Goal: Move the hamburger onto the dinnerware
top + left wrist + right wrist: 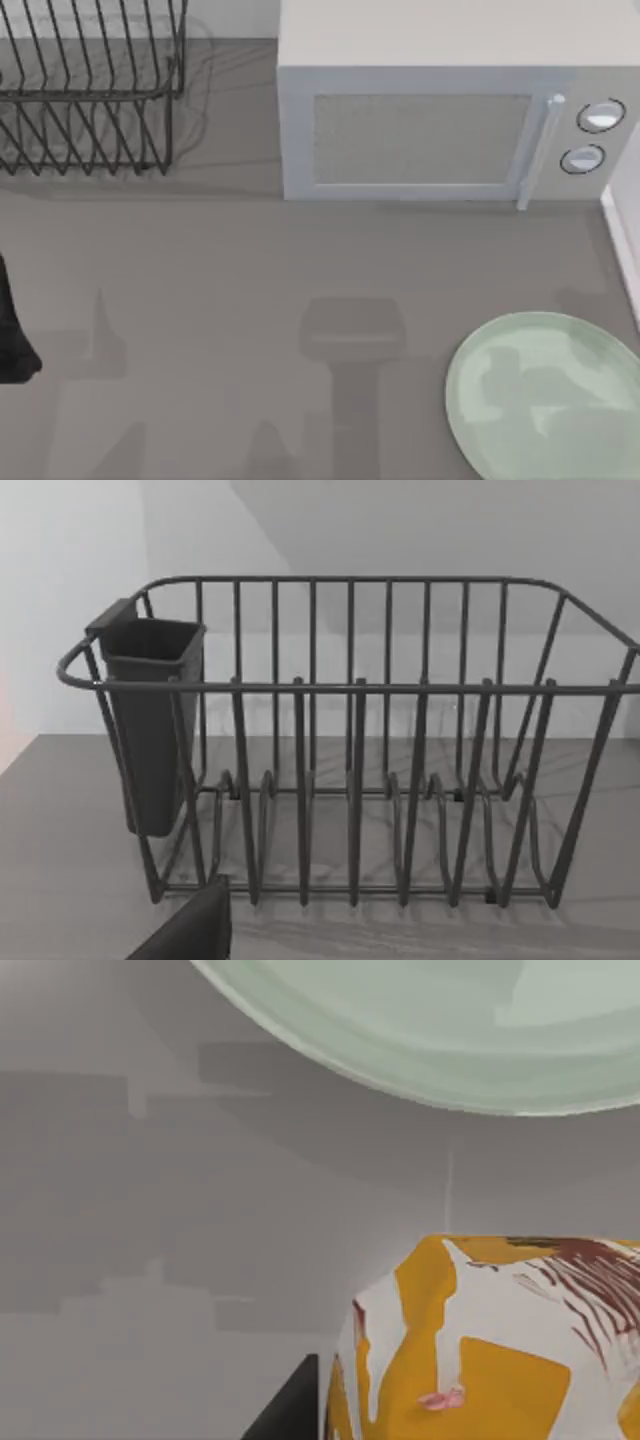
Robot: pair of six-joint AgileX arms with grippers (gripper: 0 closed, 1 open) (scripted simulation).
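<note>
The hamburger [490,1345], cream-white with orange-yellow patches and brown streaks, sits close up in the right wrist view. One dark finger [292,1408] of my right gripper presses against its side, so the gripper is shut on it. It hangs above the grey table, just short of the rim of the dinnerware [420,1020]. That pale mint-green plate [545,395] lies at the table's front right in the top view, with shadows falling across it. My left arm [12,330] stays at the left edge, facing the dish rack.
A black wire dish rack [90,90] with a dark cutlery cup [150,720] stands at the back left. A grey microwave [440,110] fills the back centre and right. A white wall edge [625,250] borders the right side.
</note>
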